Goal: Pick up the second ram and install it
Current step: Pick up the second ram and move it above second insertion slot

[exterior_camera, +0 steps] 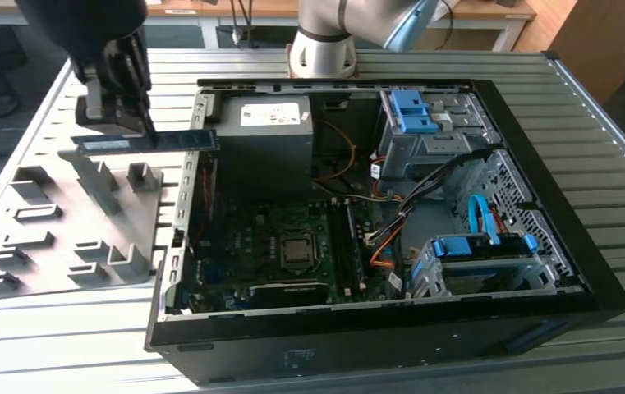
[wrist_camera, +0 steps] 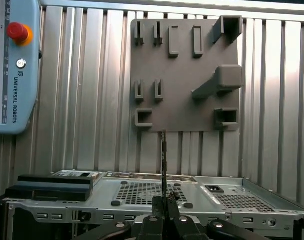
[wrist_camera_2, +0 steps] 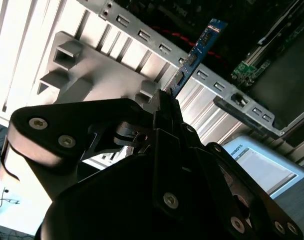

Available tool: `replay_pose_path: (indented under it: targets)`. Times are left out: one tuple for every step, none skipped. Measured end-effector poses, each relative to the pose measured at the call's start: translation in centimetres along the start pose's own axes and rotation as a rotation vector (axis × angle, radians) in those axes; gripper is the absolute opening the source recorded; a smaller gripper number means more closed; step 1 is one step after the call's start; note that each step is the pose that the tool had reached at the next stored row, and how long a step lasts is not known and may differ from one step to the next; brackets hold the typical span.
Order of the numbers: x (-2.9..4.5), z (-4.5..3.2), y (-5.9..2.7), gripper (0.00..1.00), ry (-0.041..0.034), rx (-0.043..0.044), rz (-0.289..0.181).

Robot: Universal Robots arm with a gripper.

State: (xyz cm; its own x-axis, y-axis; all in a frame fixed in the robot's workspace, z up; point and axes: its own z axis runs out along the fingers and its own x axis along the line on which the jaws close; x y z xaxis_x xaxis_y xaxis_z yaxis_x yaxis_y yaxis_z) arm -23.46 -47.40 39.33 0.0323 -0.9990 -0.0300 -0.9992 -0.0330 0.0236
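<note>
Second ram (exterior_camera: 181, 139) pinched in gripper (exterior_camera: 144, 130), clear above grey fixture (exterior_camera: 66, 234), beside case wall (exterior_camera: 190, 193).

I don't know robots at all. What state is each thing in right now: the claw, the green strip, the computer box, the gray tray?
case: on its side, cover off, insides exposed.
tray: lying flat beside the case.
memory stick: held in the air above the tray, not in a slot.
gripper: shut on the memory stick.
</note>
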Motion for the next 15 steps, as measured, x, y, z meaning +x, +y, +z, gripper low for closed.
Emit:
replay_pose_path:
  targets:
    - [0.01, -0.01, -0.27, 0.14, 0.0001, -0.0002, 0.0]
    - [0.02, -0.02, -0.54, 0.14, 0.0001, -0.0003, 0.0]
    - [0.02, -0.02, -0.81, 0.14, 0.0, -0.0004, 0.0]
    - [0.03, -0.03, -1.08, 0.14, 0.0, -0.0005, 0.0]
    - [0.04, -0.03, -1.38, 0.14, 0.0, -0.0006, 0.0]
    - [0.05, -0.04, -1.65, 0.14, 0.0, -0.0007, 0.0]
    - [0.06, -0.05, -1.92, 0.14, 0.0, -0.0008, 0.0]
    - [0.06, -0.05, -2.17, 0.14, -0.0001, -0.0009, 0.0]
    - [0.07, -0.06, -2.42, 0.14, 0.0, -0.0009, 0.0]
    - [0.07, -0.06, -2.66, 0.14, 0.0, -0.001, 0.0]
    - [0.08, -0.07, -2.91, 0.14, 0.0001, -0.0012, 0.0]
    - [0.09, -0.08, -3.17, 0.14, 0.0001, -0.0013, 0.0]
    - [0.1, -0.08, -3.42, 0.14, 0.0, -0.0013, 0.0]
    - [0.1, -0.09, -3.67, 0.14, 0.0001, -0.0014, 0.0]
    - [0.11, -0.09, -3.94, 0.14, 0.0, -0.0015, 0.0]
